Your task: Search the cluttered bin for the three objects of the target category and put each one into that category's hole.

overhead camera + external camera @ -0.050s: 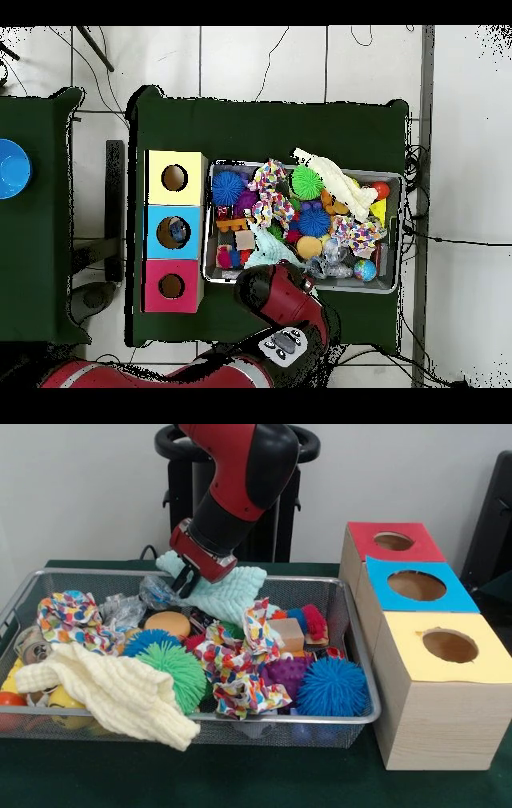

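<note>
The end effector (186, 581), its gripper closed, is positioned on the mint cloth (228, 590); extraction from the bin (364, 688) is required next.

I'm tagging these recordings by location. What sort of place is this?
Probably a robotics lab set up for a sorting test: a wire mesh bin of toys and cloths, three wooden boxes with colour-coded holes, and loose cables on a tiled floor.
</note>
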### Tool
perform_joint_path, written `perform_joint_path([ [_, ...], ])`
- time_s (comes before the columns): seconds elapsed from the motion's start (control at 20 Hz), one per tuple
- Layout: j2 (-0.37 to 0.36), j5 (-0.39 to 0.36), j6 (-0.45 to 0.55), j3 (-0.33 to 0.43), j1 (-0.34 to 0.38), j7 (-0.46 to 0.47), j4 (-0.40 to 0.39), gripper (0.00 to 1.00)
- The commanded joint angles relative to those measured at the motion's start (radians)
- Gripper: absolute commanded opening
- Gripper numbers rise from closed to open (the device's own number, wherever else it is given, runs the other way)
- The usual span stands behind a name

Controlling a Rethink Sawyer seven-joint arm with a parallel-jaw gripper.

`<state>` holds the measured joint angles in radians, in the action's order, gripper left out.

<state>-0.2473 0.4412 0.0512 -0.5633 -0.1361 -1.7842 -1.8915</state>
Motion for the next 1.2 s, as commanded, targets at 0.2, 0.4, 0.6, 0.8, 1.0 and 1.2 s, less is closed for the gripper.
perform_joint_path([
  [0.2, 0.028, 0.031, 0.014, 0.136, 0.054, -0.183, 0.131, 0.0],
  [0.4, 0.026, 0.025, 0.061, 0.123, 0.064, -0.152, 0.187, 0.0],
  [0.6, 0.02, 0.0, 0.103, 0.12, 0.088, -0.104, 0.258, 0.0],
  [0.8, 0.014, -0.031, 0.176, 0.116, 0.115, -0.048, 0.342, 0.0],
  [1.0, 0.013, -0.057, 0.223, 0.116, 0.137, -0.026, 0.403, 0.0],
  [1.2, 0.005, -0.08, 0.29, 0.103, 0.143, -0.027, 0.451, 0.0],
])
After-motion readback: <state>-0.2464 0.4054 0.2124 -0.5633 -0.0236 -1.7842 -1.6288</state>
